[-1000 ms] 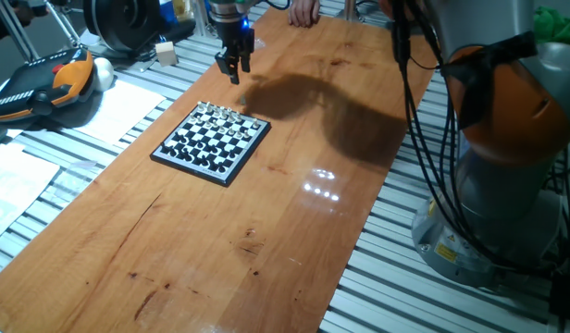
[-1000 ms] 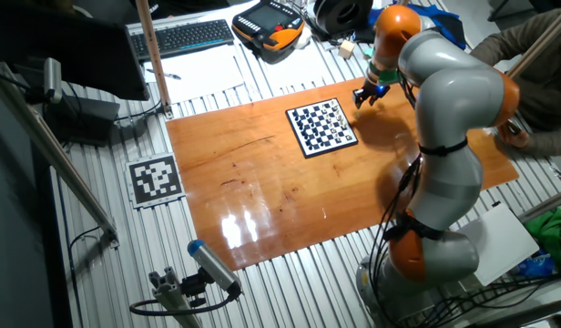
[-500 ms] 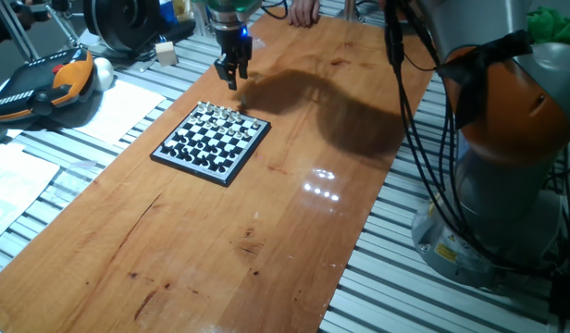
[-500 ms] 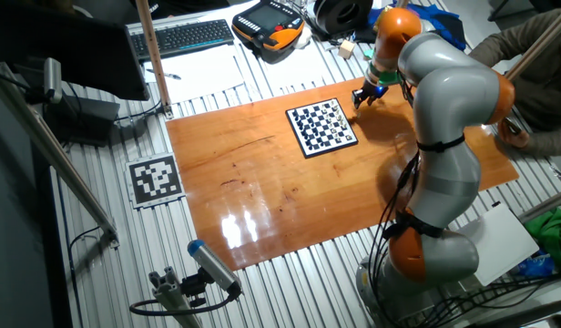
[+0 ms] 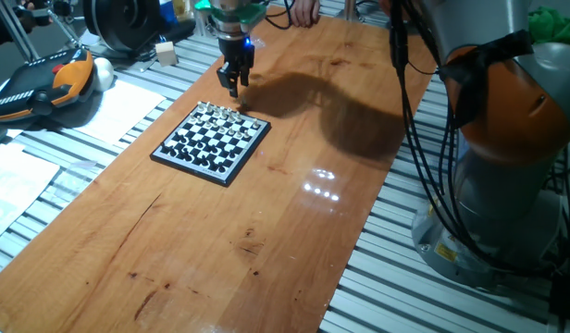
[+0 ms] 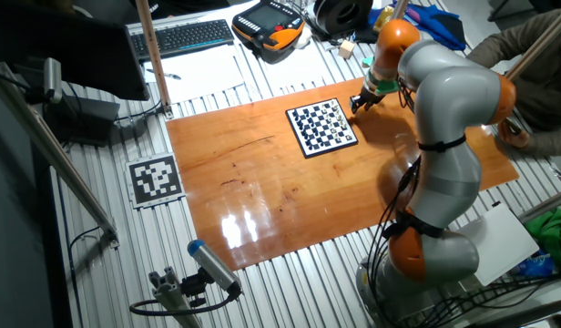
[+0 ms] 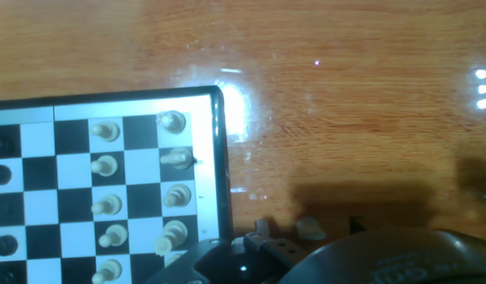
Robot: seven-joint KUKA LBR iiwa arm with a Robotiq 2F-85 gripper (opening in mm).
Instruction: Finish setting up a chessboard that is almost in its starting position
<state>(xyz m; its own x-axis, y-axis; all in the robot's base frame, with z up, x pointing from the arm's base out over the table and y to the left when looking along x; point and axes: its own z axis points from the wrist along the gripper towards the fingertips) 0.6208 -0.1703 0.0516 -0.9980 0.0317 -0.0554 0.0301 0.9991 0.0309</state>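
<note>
- Most pale pieces [image 7: 173, 197] already stand in rows on the chessboard [image 5: 211, 141], left of the fingers
- One small pale piece [image 7: 309, 229] seemingly lies off-board, just ahead
- Gripper [image 5: 233, 88] opening and hold: partly open, holding nothing

On the wooden counter [image 5: 266, 213] sits the chessboard [image 5: 212, 141], its far rows filled with pale pieces. The gripper [image 5: 233, 88] hangs just beyond the board's far corner, its dark fingers [image 5: 228, 81] pointing down and partly open. White paper sheets [image 5: 128, 104] lie left of the counter, beside an orange-and-black handheld controller [image 5: 44, 83].
</note>
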